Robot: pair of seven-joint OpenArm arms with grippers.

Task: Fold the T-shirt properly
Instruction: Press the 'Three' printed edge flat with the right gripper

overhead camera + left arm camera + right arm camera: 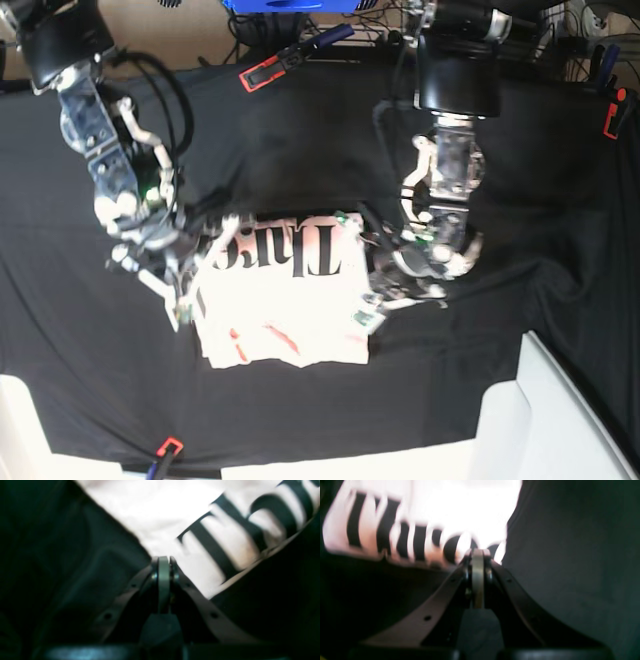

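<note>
The pale pink T-shirt (285,300) lies folded into a rough rectangle on the black table cloth (500,320). Its black lettering (285,250) faces up along the far edge. My left gripper (163,558) is shut at the shirt corner beside the first letter (207,542), with its tips meeting the fabric edge. In the base view the left gripper (352,228) is at the shirt's far right corner. My right gripper (478,551) is shut at the opposite corner by the last letters (450,547); in the base view the right gripper (214,238) is at the far left corner.
White bins stand at the near right (560,420) and near left (20,420) of the table. Red clamps pin the cloth at the back (258,75), the right edge (612,115) and the front (166,447). Cables and a blue object (290,5) lie behind.
</note>
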